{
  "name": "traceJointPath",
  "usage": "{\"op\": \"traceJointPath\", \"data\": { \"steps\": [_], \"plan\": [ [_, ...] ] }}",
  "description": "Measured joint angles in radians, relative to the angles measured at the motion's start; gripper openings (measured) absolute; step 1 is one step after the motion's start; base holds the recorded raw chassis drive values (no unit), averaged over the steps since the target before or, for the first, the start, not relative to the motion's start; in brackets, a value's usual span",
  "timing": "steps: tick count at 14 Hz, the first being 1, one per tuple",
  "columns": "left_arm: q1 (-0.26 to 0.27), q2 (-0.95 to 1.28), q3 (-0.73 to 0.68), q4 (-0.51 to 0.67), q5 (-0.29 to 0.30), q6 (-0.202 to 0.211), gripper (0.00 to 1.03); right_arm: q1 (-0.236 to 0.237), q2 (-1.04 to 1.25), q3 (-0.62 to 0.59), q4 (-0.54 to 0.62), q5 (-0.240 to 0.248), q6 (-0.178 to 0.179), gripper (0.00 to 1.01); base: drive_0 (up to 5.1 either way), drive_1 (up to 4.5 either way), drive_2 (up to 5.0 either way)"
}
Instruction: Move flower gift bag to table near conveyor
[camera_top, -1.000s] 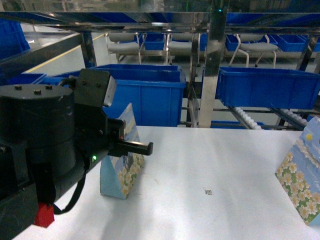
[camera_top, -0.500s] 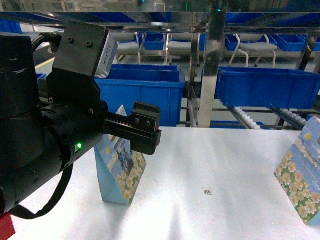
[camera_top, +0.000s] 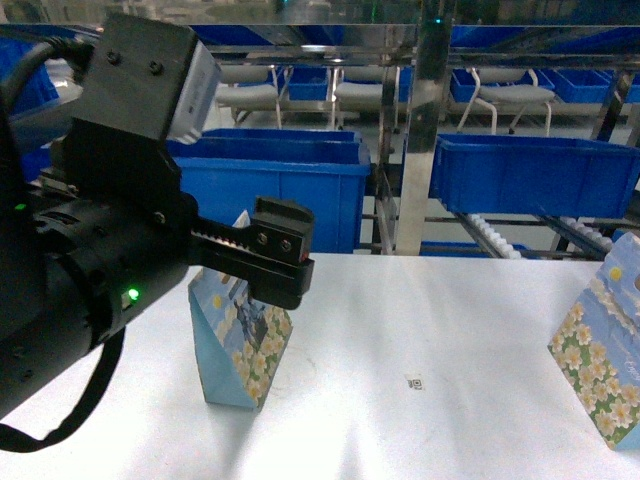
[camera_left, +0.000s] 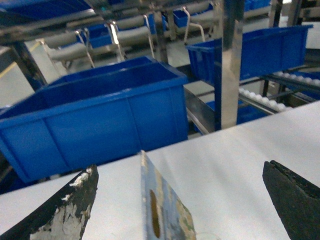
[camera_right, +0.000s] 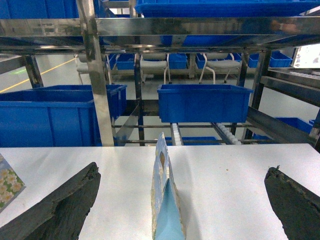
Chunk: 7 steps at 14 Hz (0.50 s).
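Our left claw hangs open around the flower gift bag on the table. Our right claw is open too, with another bag ahead of its fingers. We judge the release done; next we should lift clear.

Left hand raised, fingers spread wide, right hand likewise agape

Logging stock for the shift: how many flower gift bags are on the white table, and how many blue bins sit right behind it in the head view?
Flower gift bags: 2, left bag and right bag
Blue bins: 2, left bin and right bin
Total: 4
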Motion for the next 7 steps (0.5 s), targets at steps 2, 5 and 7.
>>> {"op": "traceJointPath", "data": {
  "steps": [2, 5, 7],
  "plan": [
    [0.007, -0.016, -0.012, 0.005, 0.0, 0.014, 0.98, 0.0, 0.0, 0.0, 0.0, 0.0, 0.0, 0.98, 0.0, 0.0, 0.0],
    [0.079, -0.144, -0.102, 0.0, 0.02, 0.074, 0.98, 0.0, 0.0, 0.0, 0.0, 0.0, 0.0, 0.98, 0.0, 0.0, 0.0],
    [0.124, -0.235, -0.156, 0.003, 0.049, 0.073, 0.98, 0.0, 0.0, 0.0, 0.0, 0.0, 0.0, 0.98, 0.0, 0.0, 0.0]
  ]
}}
